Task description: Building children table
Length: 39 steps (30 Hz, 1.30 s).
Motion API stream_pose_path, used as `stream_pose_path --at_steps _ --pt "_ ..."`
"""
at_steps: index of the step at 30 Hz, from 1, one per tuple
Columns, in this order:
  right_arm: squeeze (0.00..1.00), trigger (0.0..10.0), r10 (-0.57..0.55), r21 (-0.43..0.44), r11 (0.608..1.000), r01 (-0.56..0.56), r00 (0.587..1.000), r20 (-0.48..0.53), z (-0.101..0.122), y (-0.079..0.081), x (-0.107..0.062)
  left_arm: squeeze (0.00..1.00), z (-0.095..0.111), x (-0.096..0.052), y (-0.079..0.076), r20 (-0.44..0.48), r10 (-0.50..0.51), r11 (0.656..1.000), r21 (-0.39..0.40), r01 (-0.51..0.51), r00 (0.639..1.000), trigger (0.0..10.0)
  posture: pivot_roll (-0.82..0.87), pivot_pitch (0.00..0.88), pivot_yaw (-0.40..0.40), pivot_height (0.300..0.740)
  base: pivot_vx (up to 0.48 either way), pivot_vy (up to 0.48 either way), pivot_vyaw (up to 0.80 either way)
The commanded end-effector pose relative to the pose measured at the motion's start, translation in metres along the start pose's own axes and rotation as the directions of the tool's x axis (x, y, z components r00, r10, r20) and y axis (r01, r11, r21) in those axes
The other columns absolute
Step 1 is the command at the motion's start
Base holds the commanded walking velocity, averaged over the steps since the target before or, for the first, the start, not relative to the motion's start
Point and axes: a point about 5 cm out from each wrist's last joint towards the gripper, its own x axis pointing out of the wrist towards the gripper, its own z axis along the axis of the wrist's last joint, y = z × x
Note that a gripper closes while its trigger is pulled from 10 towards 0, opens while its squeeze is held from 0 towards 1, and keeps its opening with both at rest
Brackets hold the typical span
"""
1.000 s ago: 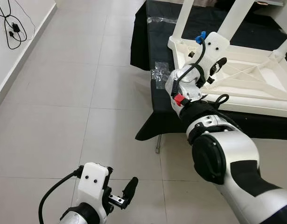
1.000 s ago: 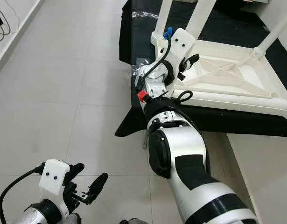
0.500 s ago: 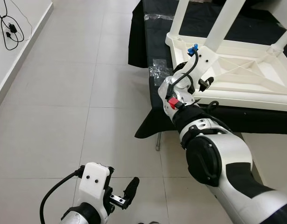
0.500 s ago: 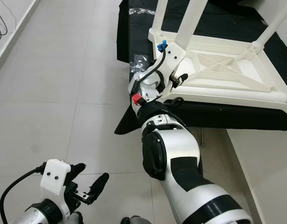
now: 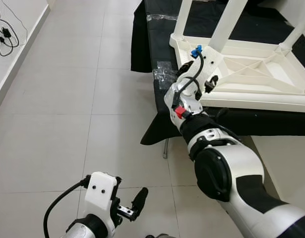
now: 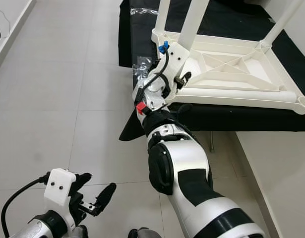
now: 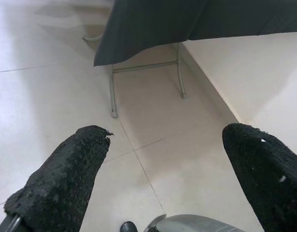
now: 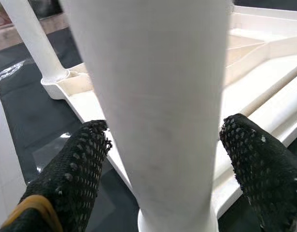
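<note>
On the black cloth (image 5: pixel 157 44), the white table (image 5: pixel 251 74) lies upside down, legs up. My right gripper (image 8: pixel 162 159) straddles the near-corner leg (image 8: pixel 153 96), fingers (image 8: pixel 76 169) spread either side, not clamped (pads look clear of it). Left gripper (image 7: pixel 158 159) hangs spread wide over the floor tiles (image 5: pixel 53 99).

White plastic table (image 5: pixel 251 79) upside down, legs (image 5: pixel 226 22) upright

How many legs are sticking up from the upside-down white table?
3: one leg at the far left corner, one leg by the right gripper, one leg at the right. Another may be out of frame.
</note>
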Motion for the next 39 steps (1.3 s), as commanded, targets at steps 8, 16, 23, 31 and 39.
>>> stream_pose_path --at_steps 8,16,23,31,39 --pt "0.0 10.0 0.058 -0.025 0.998 -0.059 0.998 -0.035 -0.019 0.001 -0.008 0.0 -0.006 0.002 0.0 -0.024 -0.005 1.0 -0.022 0.005 1.0 10.0 0.18 0.196 -0.136 0.74 0.0 0.0 0.0" --pt "0.0 10.0 0.106 -0.054 0.993 -0.108 0.994 -0.038 -0.028 0.002 -0.014 0.0 -0.007 0.003 0.0 -0.023 -0.007 1.0 -0.024 0.006 1.0 10.0 0.17 0.195 -0.137 0.74 0.0 0.0 0.0" --pt "0.0 10.0 0.112 -0.055 0.992 -0.114 0.993 -0.036 -0.032 -0.003 -0.017 0.0 -0.007 0.005 0.0 -0.021 -0.004 1.0 -0.026 0.003 1.0 10.0 0.17 0.193 -0.139 0.74 0.0 0.0 0.0" --pt "0.0 10.0 0.264 -0.064 0.961 -0.269 0.961 -0.084 -0.048 -0.018 -0.033 0.0 -0.007 0.006 0.001 -0.019 -0.005 1.0 -0.025 0.005 1.0 10.0 0.16 0.185 -0.137 0.74 0.0 0.0 0.0" --pt "0.0 10.0 0.342 -0.113 0.929 -0.353 0.934 -0.107 -0.054 -0.039 -0.04 0.0 -0.007 0.008 0.003 -0.014 0.0 1.0 -0.016 0.0 1.0 10.0 0.15 0.176 -0.138 0.74 0.0 0.0 0.0"
